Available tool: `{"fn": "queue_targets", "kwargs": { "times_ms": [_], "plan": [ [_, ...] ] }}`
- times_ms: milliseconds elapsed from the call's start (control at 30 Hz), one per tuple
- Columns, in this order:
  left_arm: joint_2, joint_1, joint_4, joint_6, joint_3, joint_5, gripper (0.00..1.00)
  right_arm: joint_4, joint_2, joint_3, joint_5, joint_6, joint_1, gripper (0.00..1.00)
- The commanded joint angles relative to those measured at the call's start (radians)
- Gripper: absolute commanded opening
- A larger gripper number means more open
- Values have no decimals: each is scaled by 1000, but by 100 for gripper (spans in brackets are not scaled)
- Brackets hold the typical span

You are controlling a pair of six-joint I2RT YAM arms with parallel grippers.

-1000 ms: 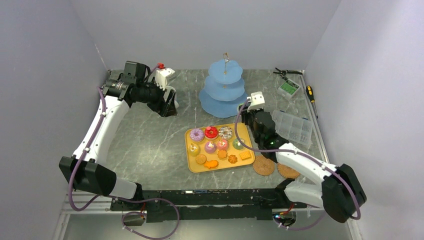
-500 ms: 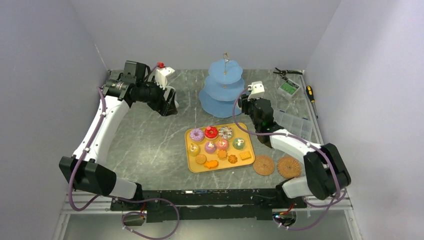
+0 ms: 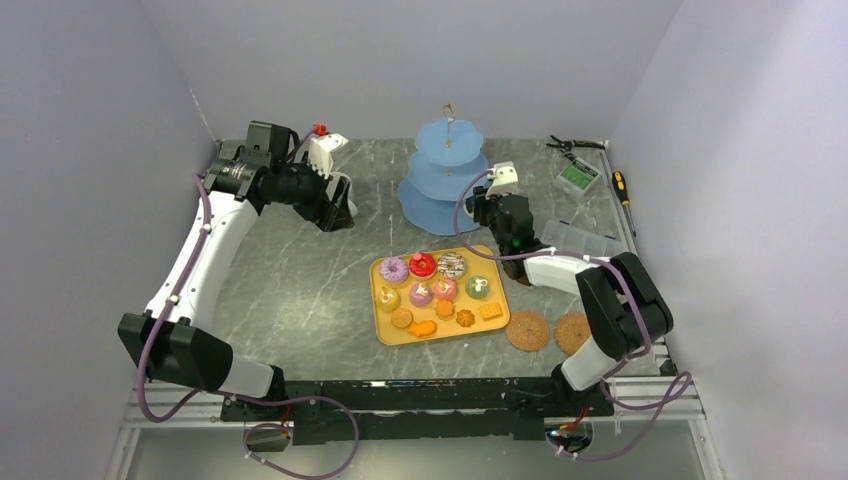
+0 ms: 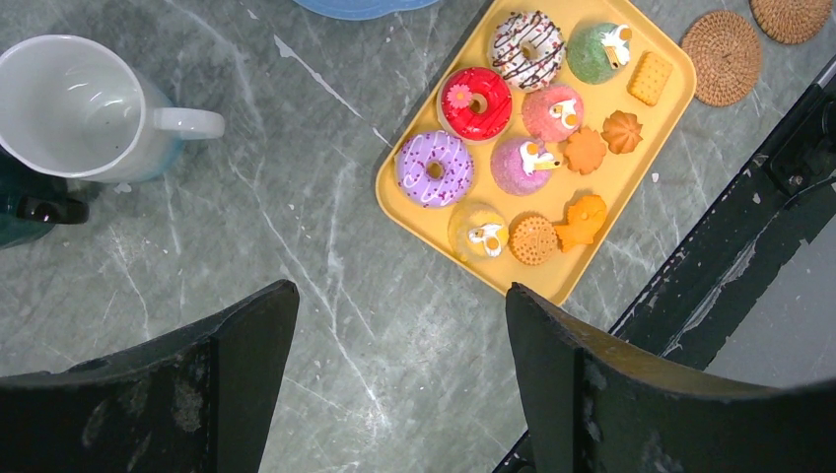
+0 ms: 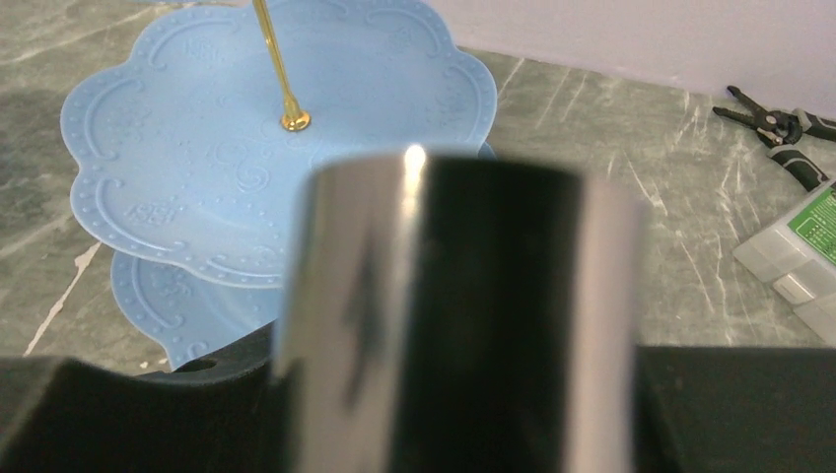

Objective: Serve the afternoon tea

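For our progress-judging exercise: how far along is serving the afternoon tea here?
Done: nothing yet; the stand is bare. In hand: the right fingers grip a shiny dark tool beside it; the left fingers hang open. Left: all the treats lie on the tray; the white mug stands unserved.

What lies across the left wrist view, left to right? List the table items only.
green mug → white mug → tray → coasters
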Motion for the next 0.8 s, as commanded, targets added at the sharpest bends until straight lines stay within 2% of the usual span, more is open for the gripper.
{"fn": "queue_targets", "kwargs": {
  "times_ms": [0,267,567,767],
  "plan": [
    [-20,5,19,4,25,18,83,208,33,4,11,20,-4,40],
    [-26,7,17,10,12,26,83,218,82,9,15,58,-4,43],
    [-25,7,13,-1,10,36,83,236,12,-87,29,113,-3,58],
    [-32,7,2,-8,9,34,83,241,-55,-137,34,117,-3,64]
  ]
}}
